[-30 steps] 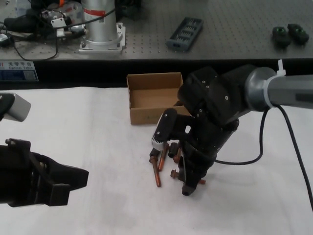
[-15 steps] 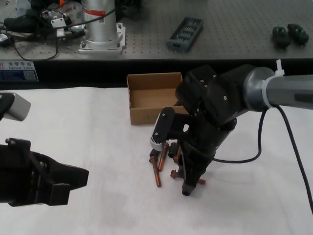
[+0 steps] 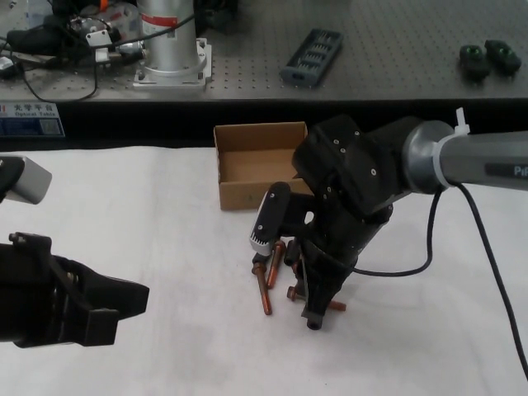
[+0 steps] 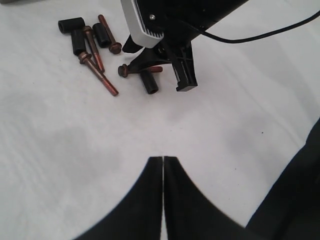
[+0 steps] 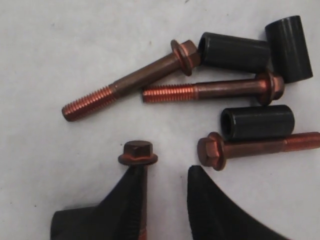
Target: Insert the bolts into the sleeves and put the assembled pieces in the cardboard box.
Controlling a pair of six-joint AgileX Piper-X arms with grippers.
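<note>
A white cloth (image 3: 165, 247) covers the bench. Toward its far side, about the middle, stands the open-topped cardboard box (image 3: 247, 196).

Just on the near side of the box, a small pile of parts lies on the cloth: 4 copper-coloured bolts (image 5: 215, 90) and several short black sleeves (image 5: 257, 122), all on their sides and none fitted together. Some of them touch one another.

The right arm comes in from the right and bends down over this pile. The right gripper (image 5: 165, 172) points down at the near edge of the pile, its 2 fingers spread apart with bare cloth showing between them, clamping nothing. One bolt (image 5: 137, 152) lies along one finger, its shaft hidden behind that finger and its hex head sticking out past the tip. Another bolt (image 5: 250, 147) and a sleeve lie just beyond the other finger.

The left arm is at the near left, well apart from the pile. The left gripper (image 4: 163, 160) hangs over bare cloth with its 2 fingers pressed together and nothing between them.

Beyond the cloth, a dark perforated table (image 3: 396, 66) carries a grey slotted tray (image 3: 312, 54).
</note>
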